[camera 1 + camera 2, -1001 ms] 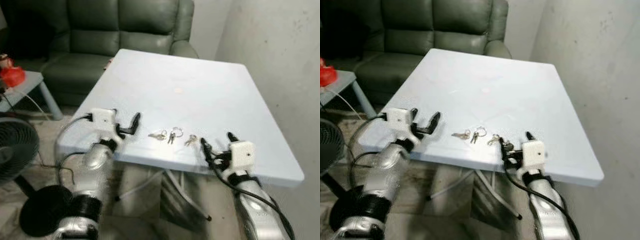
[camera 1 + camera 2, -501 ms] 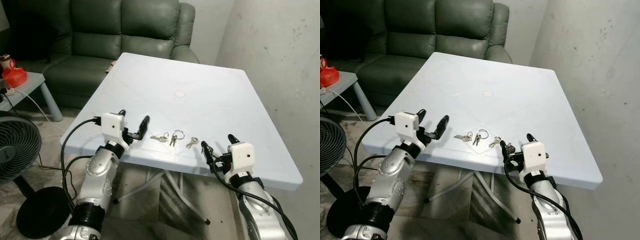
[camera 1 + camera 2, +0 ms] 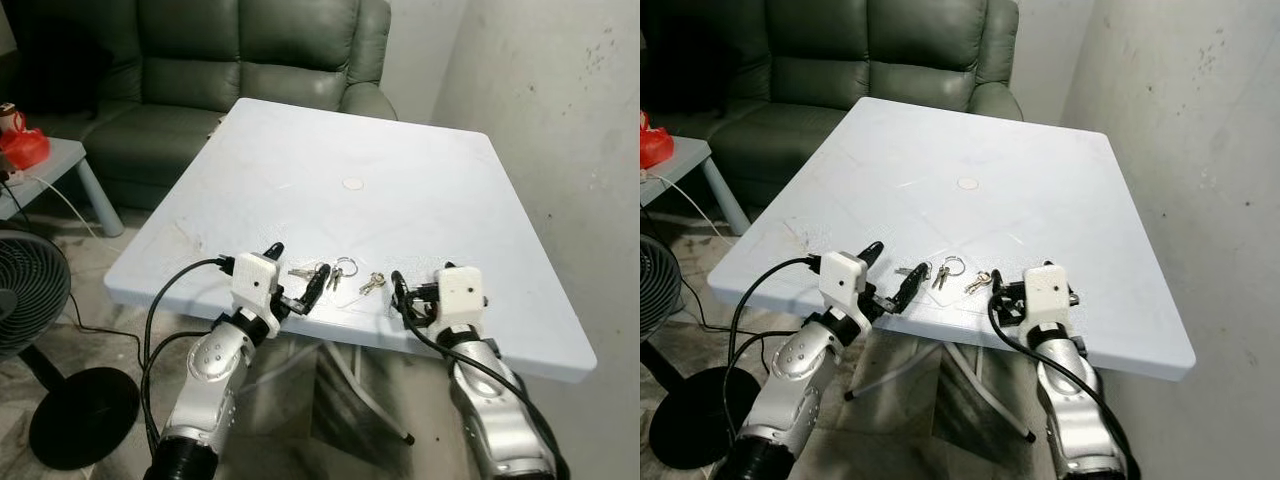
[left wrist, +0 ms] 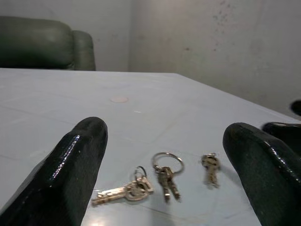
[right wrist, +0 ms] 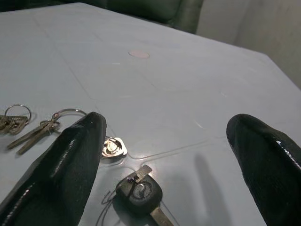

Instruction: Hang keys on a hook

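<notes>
A pale blue table (image 3: 420, 200) is standing before me. At twelve o'clock a dark green sofa (image 3: 250, 60) is sitting against the wall. At three o'clock a stained grey wall (image 3: 560, 120) is rising. At nine o'clock a black fan (image 3: 30, 300) is standing on the floor.

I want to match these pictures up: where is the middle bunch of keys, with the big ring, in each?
Left eye: middle bunch near the table's front edge.
Right eye: same spot.
Left wrist: bunch between the two black fingers.
Right wrist: bunch beside one black finger.
Shared landmark: round mark on the table.
</notes>
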`<state>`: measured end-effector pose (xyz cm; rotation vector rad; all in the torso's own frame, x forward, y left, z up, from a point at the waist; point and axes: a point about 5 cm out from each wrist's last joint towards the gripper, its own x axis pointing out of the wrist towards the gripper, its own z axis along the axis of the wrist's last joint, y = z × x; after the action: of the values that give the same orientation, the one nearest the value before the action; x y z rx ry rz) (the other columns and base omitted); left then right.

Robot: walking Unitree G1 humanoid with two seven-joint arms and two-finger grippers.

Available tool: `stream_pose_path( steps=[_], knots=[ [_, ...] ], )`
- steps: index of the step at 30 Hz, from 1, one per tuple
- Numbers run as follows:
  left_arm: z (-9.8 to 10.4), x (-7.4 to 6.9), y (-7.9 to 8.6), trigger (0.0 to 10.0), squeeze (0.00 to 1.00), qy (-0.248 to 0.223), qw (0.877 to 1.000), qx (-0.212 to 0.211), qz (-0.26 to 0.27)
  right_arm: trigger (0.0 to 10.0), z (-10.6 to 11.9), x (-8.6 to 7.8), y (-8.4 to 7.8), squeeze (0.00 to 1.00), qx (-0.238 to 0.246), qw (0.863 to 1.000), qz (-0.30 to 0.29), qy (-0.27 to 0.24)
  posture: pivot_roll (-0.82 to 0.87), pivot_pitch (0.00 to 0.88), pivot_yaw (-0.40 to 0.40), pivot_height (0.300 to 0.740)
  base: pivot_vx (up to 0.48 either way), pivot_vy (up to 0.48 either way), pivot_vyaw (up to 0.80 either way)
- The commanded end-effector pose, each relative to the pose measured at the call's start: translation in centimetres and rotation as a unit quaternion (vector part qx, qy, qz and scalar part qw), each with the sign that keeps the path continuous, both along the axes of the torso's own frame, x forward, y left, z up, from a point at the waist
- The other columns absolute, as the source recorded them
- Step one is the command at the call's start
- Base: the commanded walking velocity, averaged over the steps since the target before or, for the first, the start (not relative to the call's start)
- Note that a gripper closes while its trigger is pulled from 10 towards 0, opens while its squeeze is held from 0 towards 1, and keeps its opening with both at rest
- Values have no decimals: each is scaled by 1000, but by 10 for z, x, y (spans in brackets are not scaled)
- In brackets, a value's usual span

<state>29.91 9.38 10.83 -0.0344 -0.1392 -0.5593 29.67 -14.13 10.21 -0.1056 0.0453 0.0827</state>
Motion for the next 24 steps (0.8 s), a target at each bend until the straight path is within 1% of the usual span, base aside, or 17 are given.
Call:
stream_pose_path(
  steps=[1,2,3,6,9,13,17,18,20,22,23,24],
  knots=[
    [4,-2,-2,10000,0,-8,1000,9,-10,10000,0,3,6,0,11,1000,-10,12,-64,37,-82,740,0,0,0],
    [4,-2,-2,10000,0,-8,1000,9,-10,10000,0,3,6,0,11,1000,-10,12,-64,37,-82,740,0,0,0],
    [4,-3,-2,10000,0,-8,1000,9,-10,10000,-2,3,11,0,13,1000,-16,22,-60,43,-85,740,0,0,0],
    [4,-5,-1,10000,0,-7,1000,11,-10,10000,-4,3,16,0,20,999,-21,34,-55,46,-86,740,0,0,0],
    [4,-6,-1,10000,0,-6,1000,12,-8,10000,-9,1,24,0,33,998,-20,46,-51,49,-88,740,0,0,0],
    [4,-7,-1,10000,0,-7,1000,13,-8,10000,-14,-5,32,0,28,998,-14,55,-51,49,-87,740,0,0,0],
    [4,-7,-1,10000,0,-6,1000,15,-9,10000,-17,-8,34,0,27,998,-17,62,-51,49,-87,740,0,0,0],
    [4,-7,-1,10000,0,-6,1000,16,-11,9647,-18,-8,34,0,27,997,-18,63,-51,49,-87,740,0,0,0],
    [4,-8,-1,10000,0,-5,1000,16,-12,9961,-18,-9,35,0,26,997,-18,66,-54,48,-84,740,0,0,0],
    [5,-8,-2,10000,0,-6,1000,17,-13,9765,-19,-10,35,0,24,997,-17,67,-54,48,-84,740,0,0,0],
    [5,-8,-2,10000,0,-5,1000,15,-15,9882,-20,-11,34,0,24,997,-19,70,-53,47,-85,740,0,0,0],
    [5,-8,-2,10000,0,-5,1000,16,-15,9686,-20,-11,34,0,24,997,-20,71,-53,47,-85,740,0,0,0]
  ],
)
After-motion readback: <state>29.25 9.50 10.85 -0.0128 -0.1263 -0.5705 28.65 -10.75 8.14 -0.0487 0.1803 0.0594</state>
